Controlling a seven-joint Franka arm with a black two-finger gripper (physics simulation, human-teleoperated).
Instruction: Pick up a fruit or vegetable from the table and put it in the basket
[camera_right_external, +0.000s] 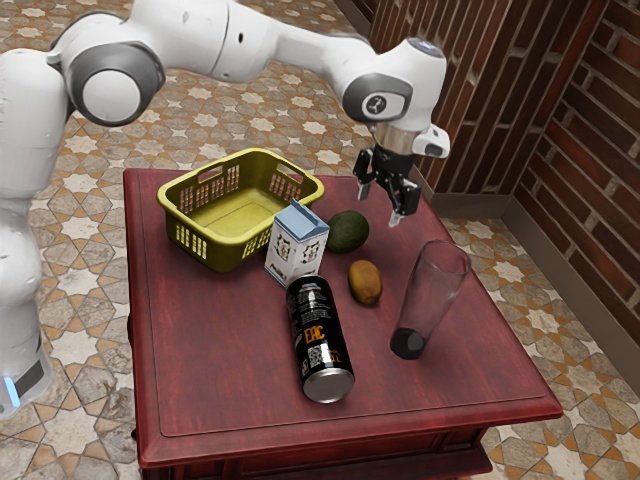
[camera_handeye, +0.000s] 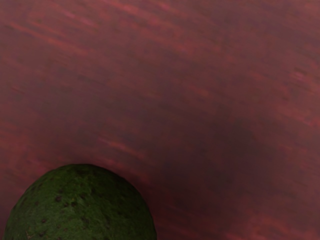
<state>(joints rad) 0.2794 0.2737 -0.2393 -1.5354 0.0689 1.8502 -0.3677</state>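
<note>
The green avocado (camera_right_external: 347, 232) is seen on the red table (camera_right_external: 200, 350), right of centre in the upper half of the exterior view; its outline is nearly round, its long axis is only faintly marked, and which end is the stem end cannot be told. In the wrist view its speckled top is seen at lower left, the rest cut off by the bottom edge. The brown oval fruit (camera_right_external: 366, 283) is set just below it in the exterior view, its long axis steeply slanted from upper left to lower right. The black gripper (camera_right_external: 380, 205) is held above the table, up and right of the avocado, pointed downward, its two fingers well parted and nothing gripped. The yellow-green basket (camera_right_external: 204, 230) is placed at upper left, partly screened by the upright carton (camera_right_external: 297, 245), by which the avocado's left side is closely flanked. Below, a black can (camera_right_external: 320, 342) is laid on its side, its silver base turned toward the bottom of the frame; an upright clear glass (camera_right_external: 431, 295) is stood right of the brown fruit.
</note>
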